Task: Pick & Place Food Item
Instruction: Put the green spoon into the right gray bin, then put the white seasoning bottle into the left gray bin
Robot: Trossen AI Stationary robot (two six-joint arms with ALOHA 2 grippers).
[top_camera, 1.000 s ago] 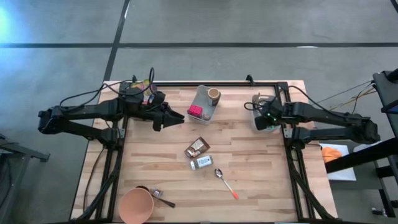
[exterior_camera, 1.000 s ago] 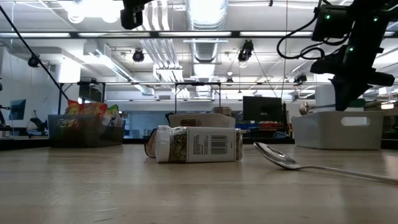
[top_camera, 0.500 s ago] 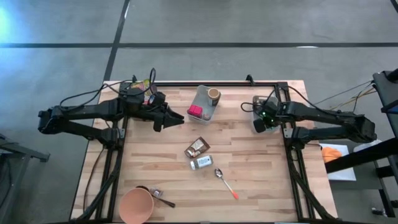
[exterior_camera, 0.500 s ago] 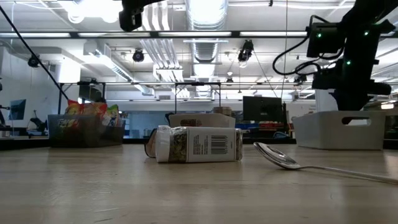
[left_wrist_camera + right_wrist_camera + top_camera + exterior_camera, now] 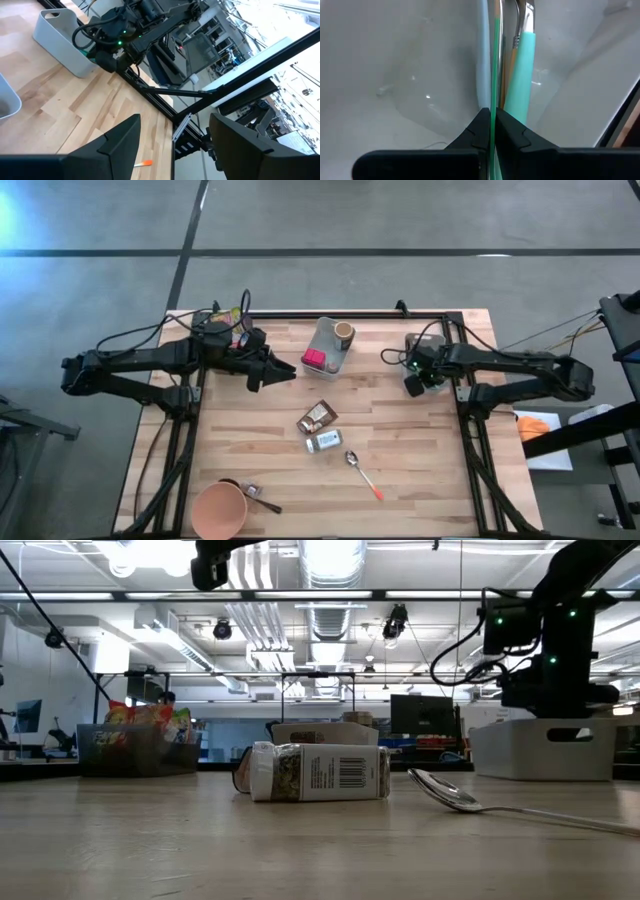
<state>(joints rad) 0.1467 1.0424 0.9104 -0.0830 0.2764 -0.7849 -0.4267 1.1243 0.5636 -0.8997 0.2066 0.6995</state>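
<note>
A spice jar (image 5: 323,442) lies on its side at mid-table, with a brown packet (image 5: 317,417) just beyond it; the jar also shows in the low view (image 5: 318,772). A grey bin (image 5: 328,345) at the far middle holds a pink item (image 5: 313,360) and a cup (image 5: 343,332). My left gripper (image 5: 283,370) hovers open to the left of that bin, holding nothing (image 5: 172,150). My right gripper (image 5: 413,383) points down into a white bin (image 5: 545,750) at the far right, shut on a thin green utensil (image 5: 494,60). My right gripper pinches the thin green utensil handle (image 5: 493,107) between its two fingers, which come from above, pointing down into the white bin. The handle runs on ahead of the fingers, in line with them. Its far end reaches among the other utensils in the bin.
A teal handle (image 5: 524,75) and metal utensils (image 5: 520,20) lie in the white bin. A spoon with an orange handle (image 5: 362,473) lies near the jar. A pink bowl (image 5: 220,510) and another spoon (image 5: 258,497) sit at the near left, snack bags (image 5: 228,315) at the far left.
My right gripper has gone down into the white bin, tipping further downward and rolling a little, and has stayed shut on the utensil, which has sunk behind the bin's wall in the low view.
</note>
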